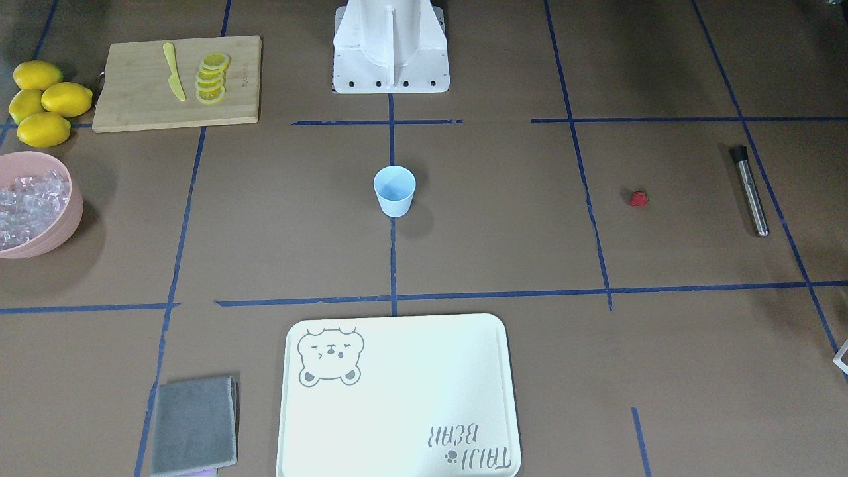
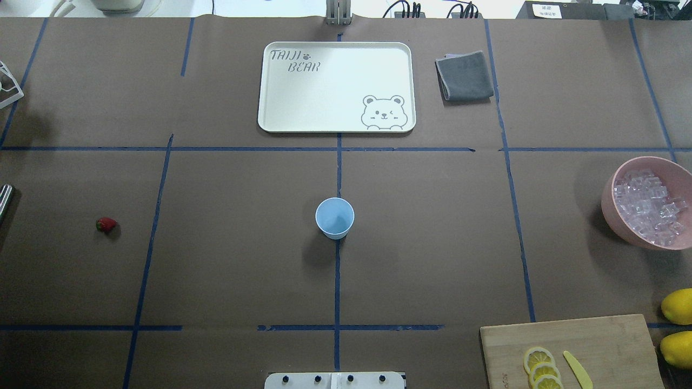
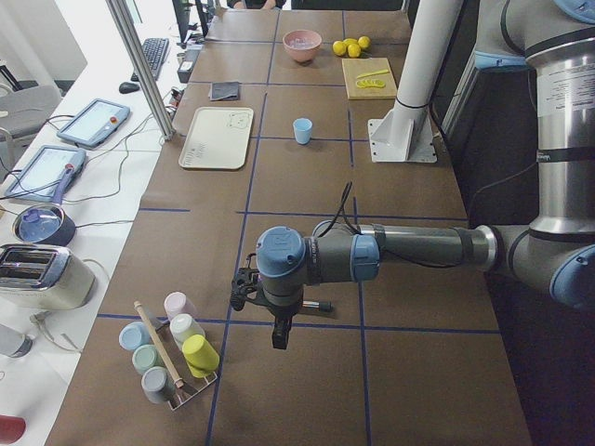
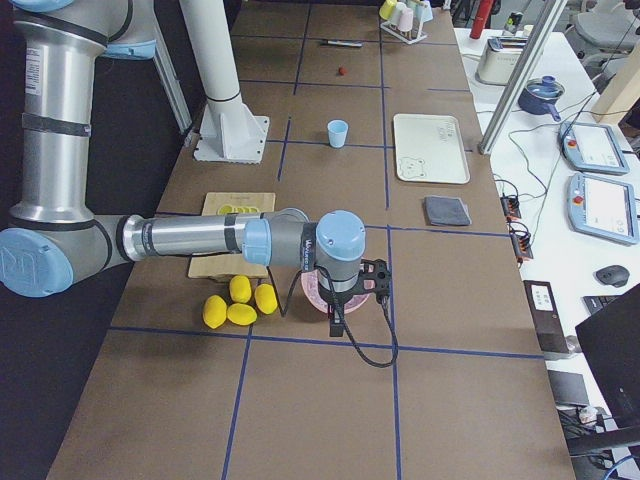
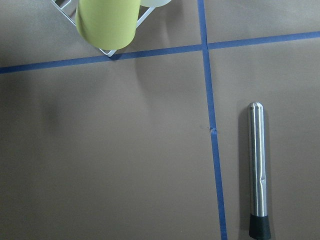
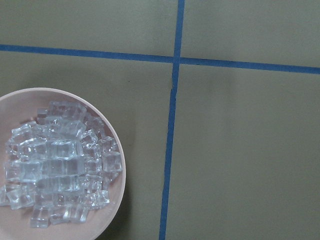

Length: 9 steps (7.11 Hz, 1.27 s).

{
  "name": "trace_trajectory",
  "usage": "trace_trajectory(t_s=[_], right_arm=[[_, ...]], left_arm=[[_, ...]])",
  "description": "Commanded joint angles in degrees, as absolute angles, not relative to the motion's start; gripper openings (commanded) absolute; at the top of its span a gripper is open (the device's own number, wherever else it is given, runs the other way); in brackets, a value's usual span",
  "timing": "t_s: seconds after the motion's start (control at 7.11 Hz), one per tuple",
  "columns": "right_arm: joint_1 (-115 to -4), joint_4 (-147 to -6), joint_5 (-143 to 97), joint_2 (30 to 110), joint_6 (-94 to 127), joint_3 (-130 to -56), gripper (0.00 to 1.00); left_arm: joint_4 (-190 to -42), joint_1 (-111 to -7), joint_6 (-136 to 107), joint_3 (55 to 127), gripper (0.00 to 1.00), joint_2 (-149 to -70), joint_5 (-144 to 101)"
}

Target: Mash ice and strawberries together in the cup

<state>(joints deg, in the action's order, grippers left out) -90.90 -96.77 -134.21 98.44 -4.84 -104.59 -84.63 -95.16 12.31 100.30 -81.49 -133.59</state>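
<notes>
Front-facing view: the cup (image 1: 395, 191) stands upright mid-table with bare brown paper all round. The strawberry (image 1: 638, 198) lies well apart toward the end on the robot's left, near a steel muddler (image 1: 750, 192).

Overhead: the ice (image 2: 649, 208) fills a pink bowl (image 2: 615, 226) at the opposite end's edge.

Side views: the left gripper (image 3: 279, 336) hangs over its end and the right gripper (image 4: 337, 322) over the bowl. Whether either's fingers are apart cannot be told.
</notes>
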Motion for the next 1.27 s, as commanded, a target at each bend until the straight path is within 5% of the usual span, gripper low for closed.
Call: trace_trajectory(t_s=[0.0, 0.7, 1.12], right_arm=[[-90.8, -96.7, -134.2, 98.4, -4.8, -104.7, 1.00], [-81.8, -82.3, -134.4, 96.9, -0.4, -105.9, 1.00], [-69.6, -67.4, -133.0, 97.0, 25.7, -106.3, 0.99]], left_arm=[[-84.6, -95.2, 12.2, 100.4, 1.00, -81.6, -133.6], [-84.9, -95.2, 12.3, 100.5, 1.00, -81.1, -133.7], [-85.0, -95.2, 12.3, 100.5, 1.00, -81.1, -133.7]])
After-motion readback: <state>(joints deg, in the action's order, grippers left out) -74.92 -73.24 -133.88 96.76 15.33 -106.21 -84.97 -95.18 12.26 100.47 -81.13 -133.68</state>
